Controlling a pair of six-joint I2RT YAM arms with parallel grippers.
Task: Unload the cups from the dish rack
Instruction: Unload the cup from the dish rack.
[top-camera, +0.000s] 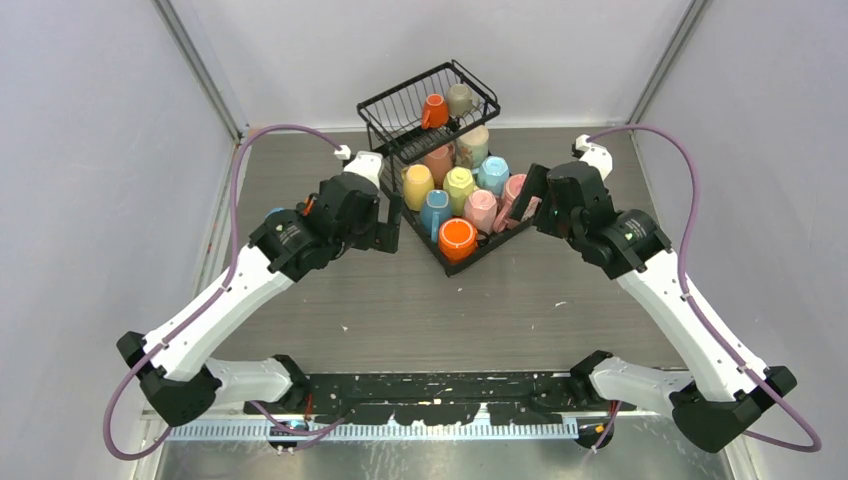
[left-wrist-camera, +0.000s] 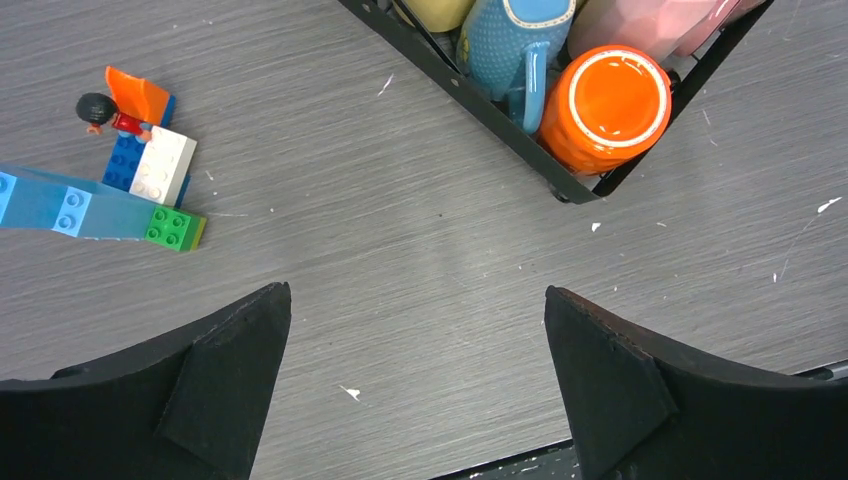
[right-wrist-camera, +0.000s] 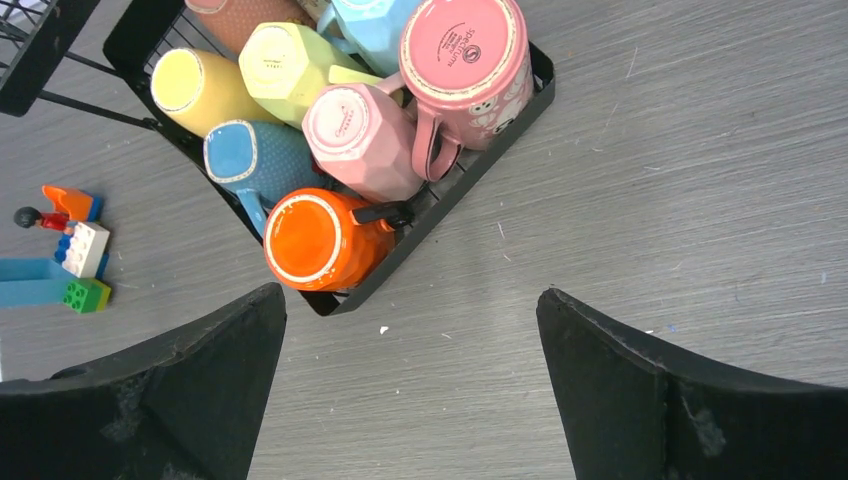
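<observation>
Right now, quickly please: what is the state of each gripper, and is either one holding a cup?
Left gripper: open, holding nothing.
Right gripper: open, holding nothing.

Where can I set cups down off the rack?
Bare table between the rack's near corner and the arm bases, and right of the rack. Crowded: toy bricks left of the rack; cups packed inside it.

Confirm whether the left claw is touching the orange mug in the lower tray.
Apart. Left wrist view shows bare table between the left claw and orange mug.
</observation>
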